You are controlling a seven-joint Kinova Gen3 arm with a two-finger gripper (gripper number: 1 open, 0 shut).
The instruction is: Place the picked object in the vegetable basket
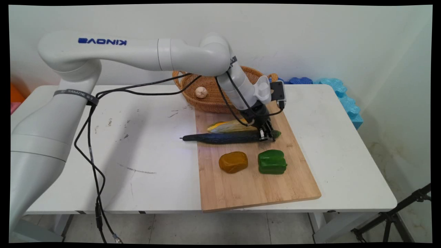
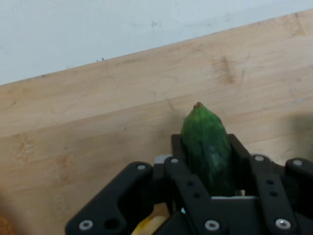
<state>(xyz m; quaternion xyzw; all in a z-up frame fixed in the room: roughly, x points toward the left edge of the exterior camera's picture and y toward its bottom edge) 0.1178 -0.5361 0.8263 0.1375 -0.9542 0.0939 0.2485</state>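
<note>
- One black two-finger gripper point(image 1: 267, 135) sits low over a light bamboo cutting board point(image 1: 255, 186), with its fingers point(image 2: 182, 147) pressed against a long dark green cucumber point(image 1: 224, 138) near the cucumber's right end.
- In the hand view, the cucumber's paler green tip point(image 2: 205, 142) projects forward between the two fingers, with the board surface point(image 2: 98, 132) beyond it.
- The cucumber lies flat and crosswise on the board; its dark left end extends past the board's left edge over the white table point(image 1: 144, 155).
- One yellow corn cob with pale husk point(image 1: 229, 126) lies on the board just behind the cucumber, near the gripper.
- One orange-brown rounded block-shaped vegetable point(image 1: 233, 162) and one green bell pepper point(image 1: 272, 162) rest side by side on the board, in front of the cucumber and apart from it.
- One woven wicker basket point(image 1: 206, 100) stands on the table behind the board and holds a pale garlic bulb point(image 1: 201, 92).
- Several blue foam pieces point(image 1: 344, 98) lie at the table's far right corner.
</note>
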